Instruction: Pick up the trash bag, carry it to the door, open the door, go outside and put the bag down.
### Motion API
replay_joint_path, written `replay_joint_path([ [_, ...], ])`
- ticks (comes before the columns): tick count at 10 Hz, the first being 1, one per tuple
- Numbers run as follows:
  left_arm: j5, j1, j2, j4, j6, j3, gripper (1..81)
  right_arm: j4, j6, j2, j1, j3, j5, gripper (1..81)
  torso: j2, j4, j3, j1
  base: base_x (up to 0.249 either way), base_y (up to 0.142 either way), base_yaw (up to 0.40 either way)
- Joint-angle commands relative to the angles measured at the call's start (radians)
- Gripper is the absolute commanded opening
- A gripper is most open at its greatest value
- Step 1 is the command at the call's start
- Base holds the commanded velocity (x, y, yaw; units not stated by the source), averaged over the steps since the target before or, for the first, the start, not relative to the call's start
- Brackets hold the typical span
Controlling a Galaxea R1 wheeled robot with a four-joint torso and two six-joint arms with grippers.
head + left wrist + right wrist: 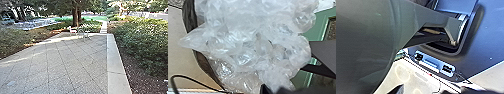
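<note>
The trash bag [250,47] shows large in the left wrist view as crumpled, translucent white plastic, with a dark rim or liner curving along one side of it. A dark part of my left gripper [268,89] shows close against the plastic; its hold is hidden there. In the right wrist view, a dark tip of my right gripper [397,89] shows over pale ground, beside the robot's own body, with no bag at it.
Ahead in the head view lies a paved yard [65,62] with a pale stone border [116,65] on the right. Bushes [145,42] flank it. A small table with chairs [80,33] stands at the far end, before a tree trunk [75,17] and a narrow path [103,27].
</note>
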Motion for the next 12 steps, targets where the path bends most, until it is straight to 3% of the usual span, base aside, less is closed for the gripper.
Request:
replay_joint_path([
  [1, 0.076, -0.135, -0.101, -0.106, -0.006, 0.081, 1.0, -0.002, -0.002, -0.001, 0.017, 0.002, -0.072, 81.1, 0.0, 0.0, -0.083, 0.001, 0.0, 0.0, 0.0],
  [3, 0.096, -0.223, -0.147, -0.166, -0.007, 0.096, 1.0, -0.002, -0.002, 0.012, 0.015, -0.029, -0.072, 81.1, 0.0, 0.0, -0.149, 0.001, 0.0, 0.0, 0.0],
  [4, 0.132, -0.273, -0.172, -0.209, -0.007, 0.096, 1.0, -0.002, -0.002, 0.019, 0.014, -0.041, -0.072, 81.1, 0.001, 0.0, -0.094, 0.001, 0.0, 0.0, 0.0],
  [7, 0.203, -0.407, -0.197, -0.307, -0.007, 0.091, 1.0, 0.001, -0.002, 0.028, 0.014, -0.062, -0.072, 81.1, 0.001, 0.0, -0.132, 0.002, 0.0, 0.0, 0.0],
  [12, 0.349, -0.618, -0.247, -0.413, -0.007, 0.088, 1.0, 0.001, -0.002, 0.054, 0.007, -0.104, -0.072, 81.1, 0.002, 0.0, -0.13, 0.002, 0.0, 0.0, 0.0],
])
